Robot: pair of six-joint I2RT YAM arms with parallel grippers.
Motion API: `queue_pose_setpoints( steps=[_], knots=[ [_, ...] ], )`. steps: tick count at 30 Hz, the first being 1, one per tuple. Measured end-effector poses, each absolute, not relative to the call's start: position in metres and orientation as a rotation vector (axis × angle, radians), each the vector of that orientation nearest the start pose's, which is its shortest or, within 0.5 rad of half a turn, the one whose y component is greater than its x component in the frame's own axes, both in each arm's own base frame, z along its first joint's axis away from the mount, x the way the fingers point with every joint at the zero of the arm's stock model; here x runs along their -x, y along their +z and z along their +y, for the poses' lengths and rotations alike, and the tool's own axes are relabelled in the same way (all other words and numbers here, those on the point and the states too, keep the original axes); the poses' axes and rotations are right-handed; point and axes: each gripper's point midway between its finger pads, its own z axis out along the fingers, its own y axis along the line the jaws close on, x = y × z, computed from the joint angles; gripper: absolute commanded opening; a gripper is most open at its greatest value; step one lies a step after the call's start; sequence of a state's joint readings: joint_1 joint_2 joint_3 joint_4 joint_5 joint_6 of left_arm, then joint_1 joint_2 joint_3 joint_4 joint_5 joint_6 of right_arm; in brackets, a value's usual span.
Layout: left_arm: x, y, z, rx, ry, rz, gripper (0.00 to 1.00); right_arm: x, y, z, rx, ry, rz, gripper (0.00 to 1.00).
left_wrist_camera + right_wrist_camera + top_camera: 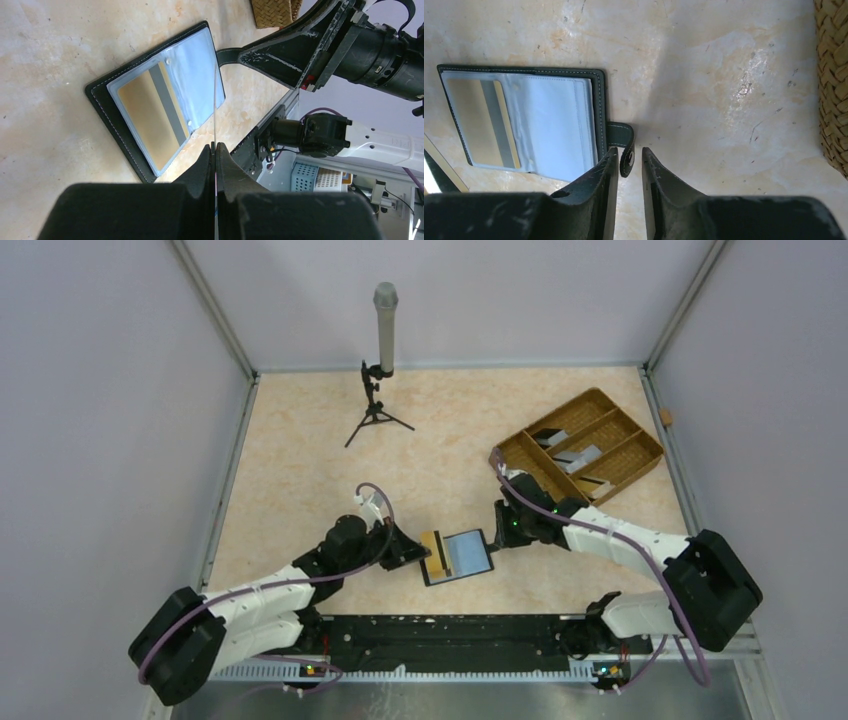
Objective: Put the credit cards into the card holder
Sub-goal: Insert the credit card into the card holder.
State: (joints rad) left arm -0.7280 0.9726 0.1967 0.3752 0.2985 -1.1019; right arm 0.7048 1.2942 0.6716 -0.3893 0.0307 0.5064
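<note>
The card holder (pixel 458 556) lies open on the table between my arms, with a gold card (pixel 150 115) in its clear sleeve. My left gripper (pixel 216 147) is shut on a thin credit card (pixel 215 100), seen edge-on and pointing at the holder's near edge. In the top view the left gripper (pixel 415 550) sits at the holder's left side. My right gripper (pixel 629 152) is open, its fingers either side of the black clasp tab (pixel 623 142) with a gap showing. The holder (pixel 524 125) lies left of it.
A brown woven divided tray (pixel 578 445) stands at the back right with several pale and dark cards in it; its edge shows in the right wrist view (pixel 831 85). A microphone on a small tripod (pixel 380 360) stands at the back centre.
</note>
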Motion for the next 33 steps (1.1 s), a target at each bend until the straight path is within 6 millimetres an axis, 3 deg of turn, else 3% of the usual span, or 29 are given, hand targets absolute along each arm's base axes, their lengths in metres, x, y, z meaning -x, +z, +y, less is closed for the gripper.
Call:
queue_pose_setpoints(
  steps=[6,13,27,33],
  knots=[
    [-0.162,0.093,-0.261,0.200,-1.393,2.272,0.00,-0.200,0.040,0.201,0.251,0.422,2.635,0.00],
    [-0.159,0.081,-0.267,0.190,-1.391,2.347,0.00,-0.182,0.037,0.217,0.285,0.466,2.661,0.00],
    [-0.156,0.073,-0.260,0.149,-1.442,2.440,0.00,-0.178,0.024,0.205,0.225,0.393,2.697,0.00],
    [-0.149,0.072,-0.262,0.047,-1.480,2.503,0.00,-0.178,0.024,0.205,0.218,0.392,2.698,0.00]
  ],
)
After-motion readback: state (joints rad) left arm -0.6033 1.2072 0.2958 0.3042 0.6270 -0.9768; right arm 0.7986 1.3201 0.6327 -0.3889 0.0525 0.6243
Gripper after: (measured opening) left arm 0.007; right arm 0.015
